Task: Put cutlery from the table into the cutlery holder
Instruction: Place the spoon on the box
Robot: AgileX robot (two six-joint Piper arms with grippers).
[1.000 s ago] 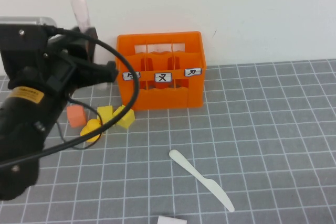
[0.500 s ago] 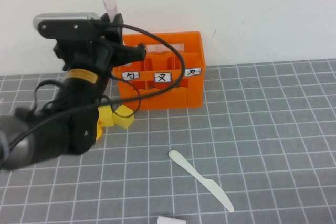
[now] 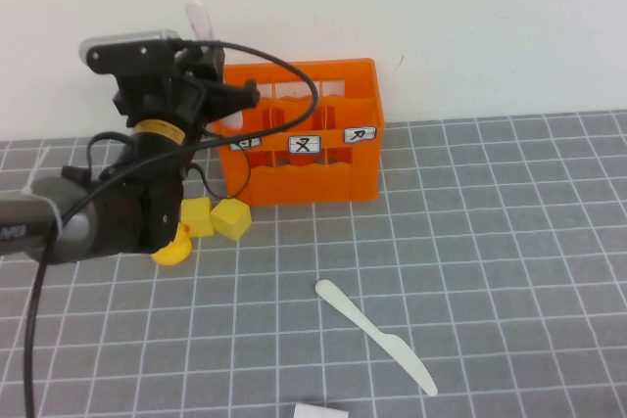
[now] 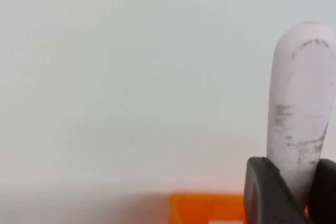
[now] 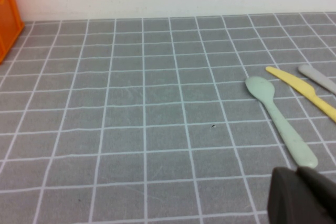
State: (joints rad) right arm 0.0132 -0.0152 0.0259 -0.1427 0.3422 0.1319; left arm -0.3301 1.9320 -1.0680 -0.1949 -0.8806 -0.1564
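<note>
Holder: cutlery holder (image 3: 304, 134), your landmark, sits on the table (image 3: 509, 242) by the back wall.
Left gripper: left gripper (image 4: 291, 182) pinched tight on the pink spoon (image 3: 199, 19), spoon upright. It has swung from left of the holder to its left-front corner within the last second, so you're lining up the drop.
Knife: cream knife (image 3: 377, 335) lies well in front of the holder, yours next.
Right gripper: right gripper (image 5: 304, 195) low over the table; its jaws are shut, empty.
</note>
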